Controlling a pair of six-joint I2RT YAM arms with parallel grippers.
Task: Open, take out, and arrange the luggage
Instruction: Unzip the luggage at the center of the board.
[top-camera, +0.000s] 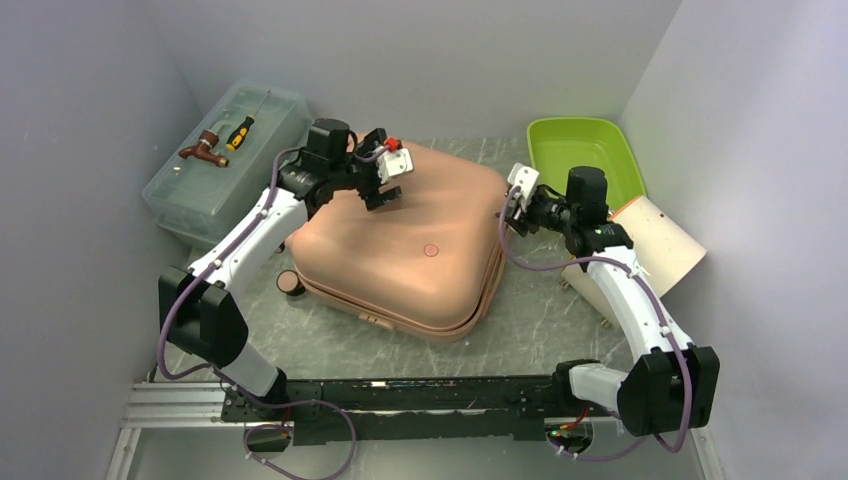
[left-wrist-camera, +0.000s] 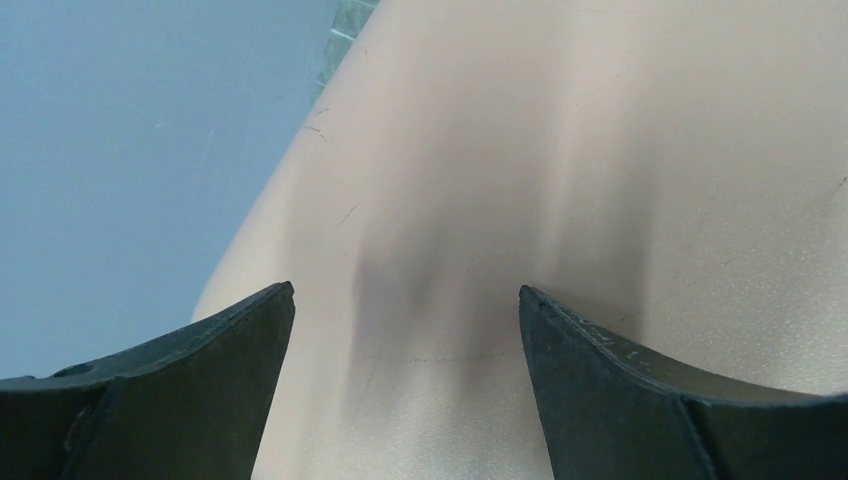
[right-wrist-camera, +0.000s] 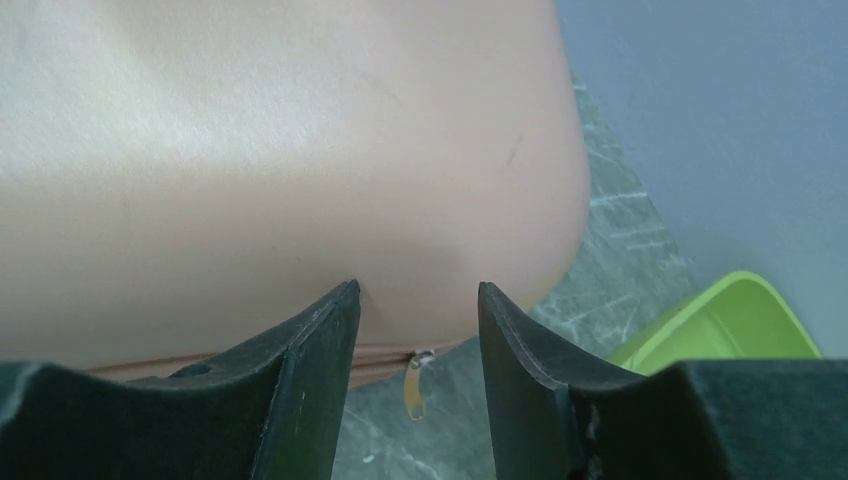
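Observation:
The luggage (top-camera: 400, 250), a salmon-pink hard-shell suitcase, lies flat and closed in the middle of the table. My left gripper (top-camera: 385, 195) hovers over its far-left top, open. In the left wrist view the fingers (left-wrist-camera: 406, 290) are spread wide above the bare pink shell (left-wrist-camera: 560, 150), holding nothing. My right gripper (top-camera: 512, 205) is at the suitcase's far-right corner. In the right wrist view it (right-wrist-camera: 418, 286) stands open in front of the shell (right-wrist-camera: 250, 150). A small gold zipper pull (right-wrist-camera: 413, 392) hangs free on the seam between the fingers, untouched.
A translucent toolbox (top-camera: 225, 165) at the back left carries a screwdriver (top-camera: 240, 132) and a brown-handled tool (top-camera: 203, 148). A lime green tray (top-camera: 585, 155) sits at the back right, with a cream board (top-camera: 655, 240) leaning beside it. A round brown wheel sticks out at the left end of the suitcase. Walls enclose three sides.

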